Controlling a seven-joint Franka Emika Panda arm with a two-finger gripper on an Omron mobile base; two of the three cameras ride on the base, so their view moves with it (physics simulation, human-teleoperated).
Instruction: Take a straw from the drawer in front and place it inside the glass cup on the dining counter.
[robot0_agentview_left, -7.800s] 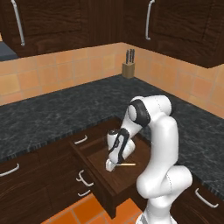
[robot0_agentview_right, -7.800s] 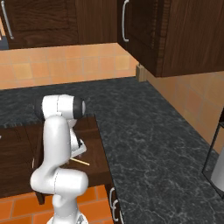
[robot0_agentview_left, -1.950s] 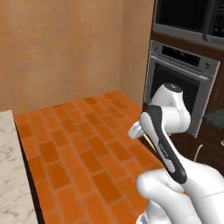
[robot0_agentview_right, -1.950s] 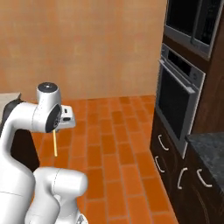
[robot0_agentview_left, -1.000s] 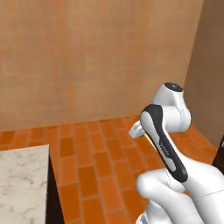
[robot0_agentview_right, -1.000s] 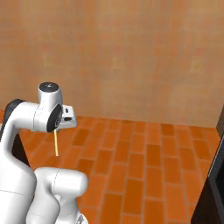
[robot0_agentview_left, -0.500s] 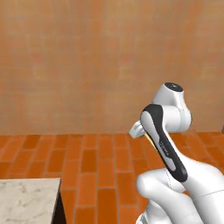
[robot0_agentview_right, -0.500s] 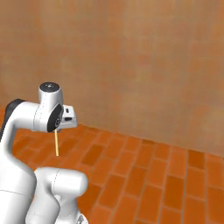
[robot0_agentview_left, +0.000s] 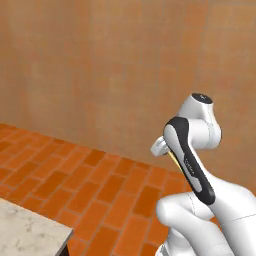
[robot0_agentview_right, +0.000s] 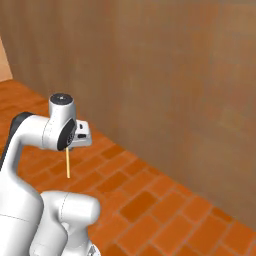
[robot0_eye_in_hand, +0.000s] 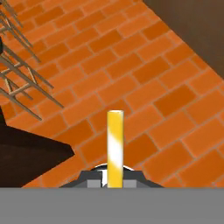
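Straw (robot0_agentview_right: 67, 163) pinched at one end by gripper (robot0_agentview_right: 69, 148), sticking out sideways. Probably light, stiff, slick; pinch looks secure, though fingertips barely visible.

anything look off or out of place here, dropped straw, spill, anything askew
Nothing stands out. The straw sticks out sideways from the gripper, clamped at one end, over the brick floor. No spill or damage shows on the floor or on the dining counter corner at lower left.
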